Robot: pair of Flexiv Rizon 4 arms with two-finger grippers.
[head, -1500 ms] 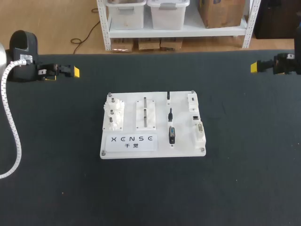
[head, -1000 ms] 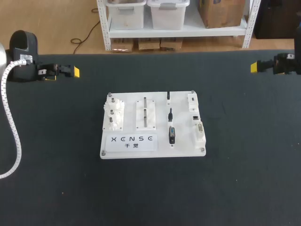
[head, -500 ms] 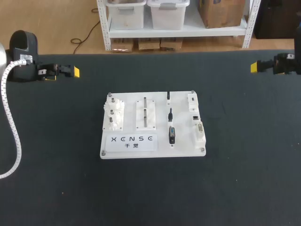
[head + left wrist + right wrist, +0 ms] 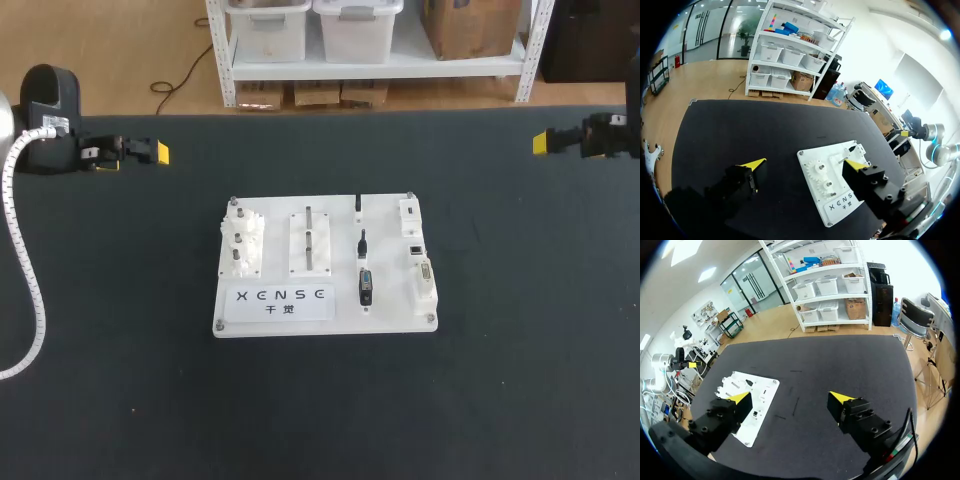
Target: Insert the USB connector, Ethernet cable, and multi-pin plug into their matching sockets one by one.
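Note:
A white practice board [image 4: 300,325] lies in the middle of the black table. On it, in a column, rest a small black USB connector [image 4: 359,205], an Ethernet cable plug [image 4: 363,243] and a dark multi-pin plug [image 4: 366,286]. The white socket blocks [image 4: 420,260] stand along the board's right edge. My left gripper [image 4: 150,152] hovers over the table's far left, well away from the board, open and empty [image 4: 805,164]. At the far right my right gripper [image 4: 545,142] is open too, nothing between its fingers [image 4: 790,397]. The board [image 4: 765,390] lies to the left of it.
The board's left part carries white gears [image 4: 243,240] and a block with metal pegs [image 4: 311,240]. Screw posts stand at its corners. A white ribbed cable [image 4: 25,270] from my left arm hangs over the table's left side.

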